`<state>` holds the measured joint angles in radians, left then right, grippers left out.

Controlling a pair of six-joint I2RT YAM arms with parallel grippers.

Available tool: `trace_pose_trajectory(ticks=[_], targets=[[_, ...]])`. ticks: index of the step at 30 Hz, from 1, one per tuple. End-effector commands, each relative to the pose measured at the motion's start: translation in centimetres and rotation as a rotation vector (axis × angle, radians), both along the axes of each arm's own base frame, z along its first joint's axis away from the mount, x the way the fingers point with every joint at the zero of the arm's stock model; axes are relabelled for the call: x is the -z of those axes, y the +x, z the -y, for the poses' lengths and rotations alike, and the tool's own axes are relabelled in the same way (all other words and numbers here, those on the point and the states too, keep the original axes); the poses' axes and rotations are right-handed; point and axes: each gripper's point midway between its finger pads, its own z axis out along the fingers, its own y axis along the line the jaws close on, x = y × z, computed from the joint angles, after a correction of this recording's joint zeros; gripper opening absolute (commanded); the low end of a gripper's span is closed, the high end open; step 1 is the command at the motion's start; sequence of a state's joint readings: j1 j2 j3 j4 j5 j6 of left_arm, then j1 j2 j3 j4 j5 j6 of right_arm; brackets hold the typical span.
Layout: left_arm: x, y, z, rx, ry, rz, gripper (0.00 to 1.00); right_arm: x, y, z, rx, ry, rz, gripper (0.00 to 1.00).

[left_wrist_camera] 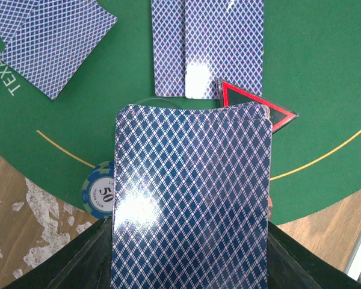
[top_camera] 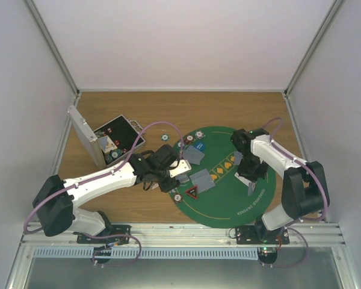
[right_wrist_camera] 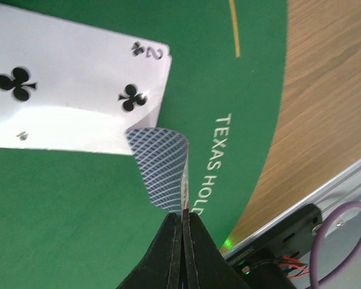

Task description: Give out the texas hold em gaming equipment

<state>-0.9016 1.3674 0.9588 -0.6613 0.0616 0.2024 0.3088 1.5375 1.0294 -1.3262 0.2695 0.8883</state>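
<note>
My left gripper point(top_camera: 171, 173) is shut on a stack of blue-backed playing cards point(left_wrist_camera: 191, 198), held over the near-left edge of the green mat point(top_camera: 240, 205). Just beyond the stack lie a red-triangle token point(left_wrist_camera: 256, 108), a pair of face-down cards point(left_wrist_camera: 207, 48) and a blue 50 chip point(left_wrist_camera: 99, 191). My right gripper point(right_wrist_camera: 182, 220) is shut on a bent blue-backed card point(right_wrist_camera: 165, 171) above the mat's right side. A two of clubs point(right_wrist_camera: 72, 90) shows its face just past it; I cannot tell if it is also held.
An open silver case point(top_camera: 105, 141) stands at the back left on the wooden table. More face-down cards point(top_camera: 195, 155), a blue token point(top_camera: 200, 146) and chips point(top_camera: 165, 137) lie on and near the mat. The metal rail runs along the near edge.
</note>
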Motion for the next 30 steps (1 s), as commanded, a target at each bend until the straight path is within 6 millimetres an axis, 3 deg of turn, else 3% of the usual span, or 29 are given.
trace_pose_trajectory(ticks=[1, 6, 13, 21, 30], targets=[[-0.9, 0.3, 0.6, 0.011, -0.043, 0.041, 0.58, 0.1, -0.2, -2.8, -0.026, 0.145, -0.038, 0.01], [-1.0, 0.3, 0.6, 0.011, -0.046, 0.043, 0.58, -0.1, -0.3, -4.7, -0.031, 0.227, -0.05, 0.01], [-1.1, 0.3, 0.6, 0.011, -0.05, 0.046, 0.58, 1.3, -1.4, -3.6, -0.023, 0.159, -0.115, 0.01], [-1.0, 0.3, 0.7, 0.013, -0.055, 0.044, 0.58, 0.0, 3.1, -5.0, -0.025, 0.158, -0.02, 0.01], [-1.2, 0.3, 0.4, 0.007, -0.051, 0.054, 0.58, 2.0, 5.9, -6.7, -0.055, 0.16, -0.011, 0.0]])
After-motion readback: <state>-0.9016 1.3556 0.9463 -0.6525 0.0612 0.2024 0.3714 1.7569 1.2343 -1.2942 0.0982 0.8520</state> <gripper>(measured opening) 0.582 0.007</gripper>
